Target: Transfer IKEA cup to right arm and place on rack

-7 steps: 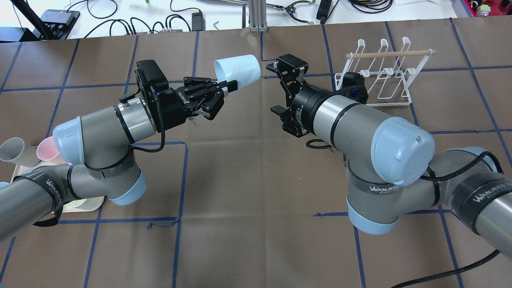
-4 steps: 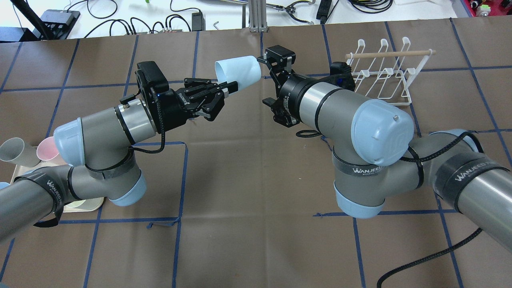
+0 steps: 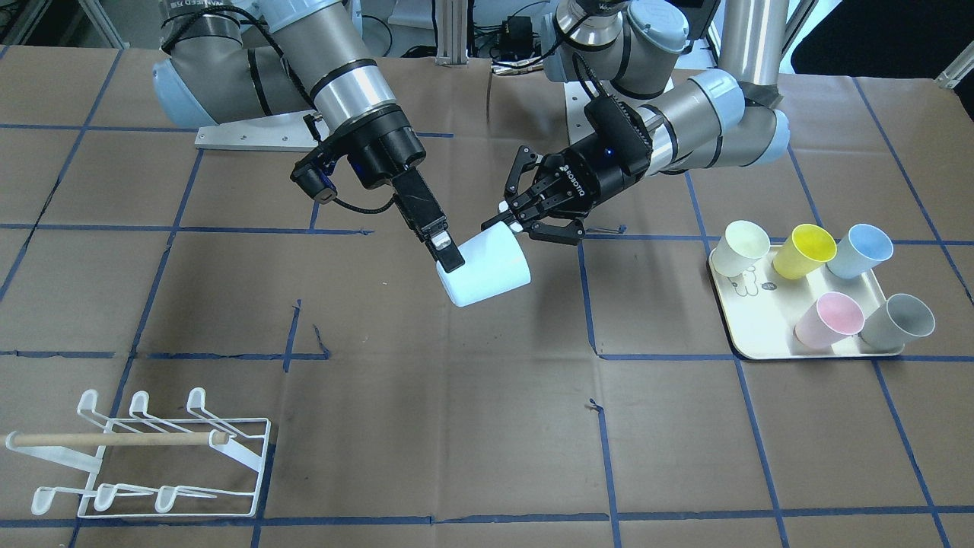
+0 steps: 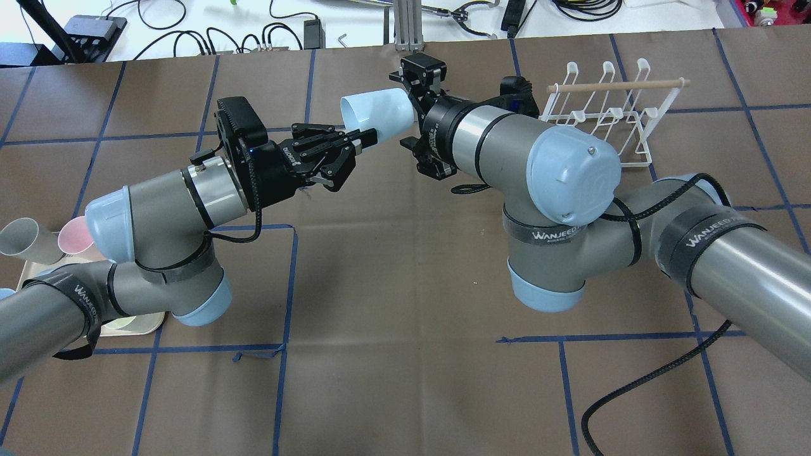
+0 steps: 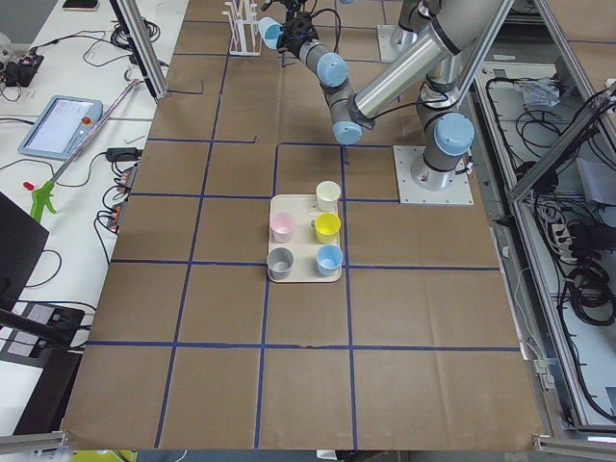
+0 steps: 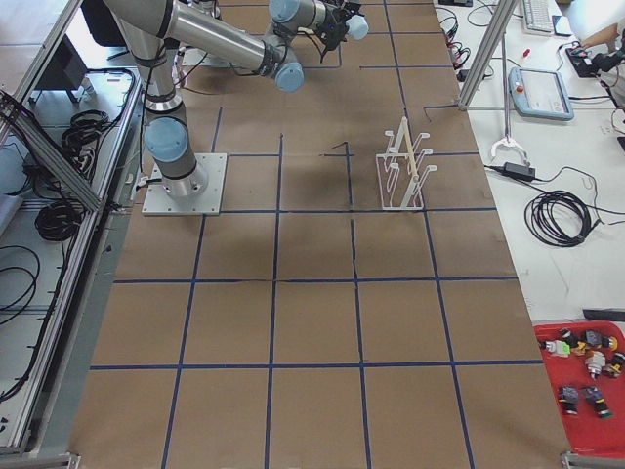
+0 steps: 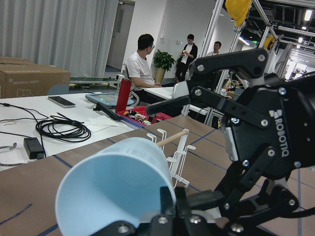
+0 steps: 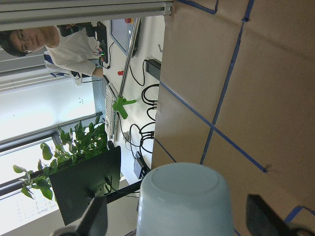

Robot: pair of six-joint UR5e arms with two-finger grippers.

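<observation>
Overhead exterior: left hand (image 4: 366, 135) clamps cup (image 4: 378, 113) rim; right hand (image 8: 180, 219) seemingly open astride base; brown table (image 4: 393, 285), blue tape grid (image 4: 190, 348).

Overhead: behind the robot (image 5: 433, 164), looking forward and down. Front: opposite side, steep, facing back. End cameras: high, distant, along the table (image 5: 212, 318). Wrist cameras: very close, both sharing the pale blue cup (image 8: 184, 196).

Not much to read tbh: white "ROBOTIQ" on the black two-finger left gripper (image 3: 504, 221), "WANJEED" on black straps (image 4: 559, 235) round the silver-grey right arm (image 4: 494, 136) and left arm (image 4: 158, 202), "UNIVERSAL ROBOTS" on a brown cardboard box (image 7: 29, 81).
</observation>
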